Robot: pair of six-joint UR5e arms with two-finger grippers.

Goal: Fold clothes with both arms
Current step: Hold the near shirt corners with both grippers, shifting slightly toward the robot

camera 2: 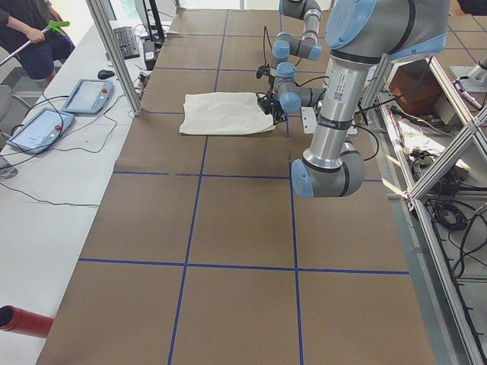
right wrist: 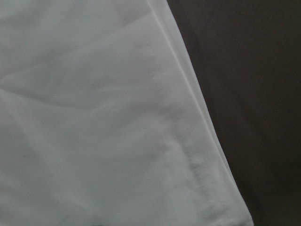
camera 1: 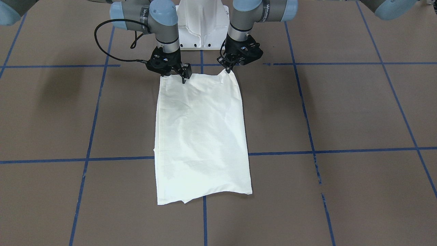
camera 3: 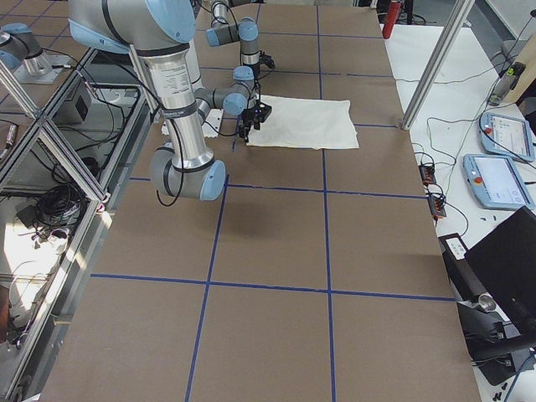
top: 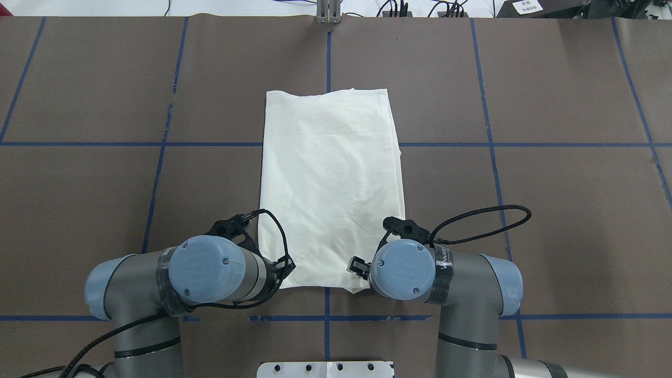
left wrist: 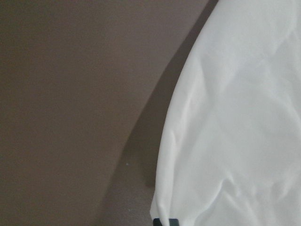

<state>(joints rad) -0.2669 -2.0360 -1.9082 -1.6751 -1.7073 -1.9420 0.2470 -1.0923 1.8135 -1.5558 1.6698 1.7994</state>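
Observation:
The cream shirt [camera 1: 201,136] lies folded into a long plain rectangle in the middle of the brown table, with no print showing. It also shows in the overhead view [top: 331,178]. Both grippers are at its end nearest the robot. My left gripper [camera 1: 228,70] is shut on one near corner, which peaks up a little off the table; the left wrist view shows the raised cloth [left wrist: 235,117] with a shadow under it. My right gripper [camera 1: 184,79] is open just above the near edge by the other corner, and it shows in the overhead view [top: 359,266]. Cloth [right wrist: 94,117] fills most of the right wrist view.
The white pedestal base [camera 1: 201,27] stands just behind the grippers. Blue tape lines [camera 1: 307,150] divide the brown table top. Operator tablets [camera 3: 494,180] lie on a white side bench past the far table edge, beside an aluminium post [camera 3: 435,59].

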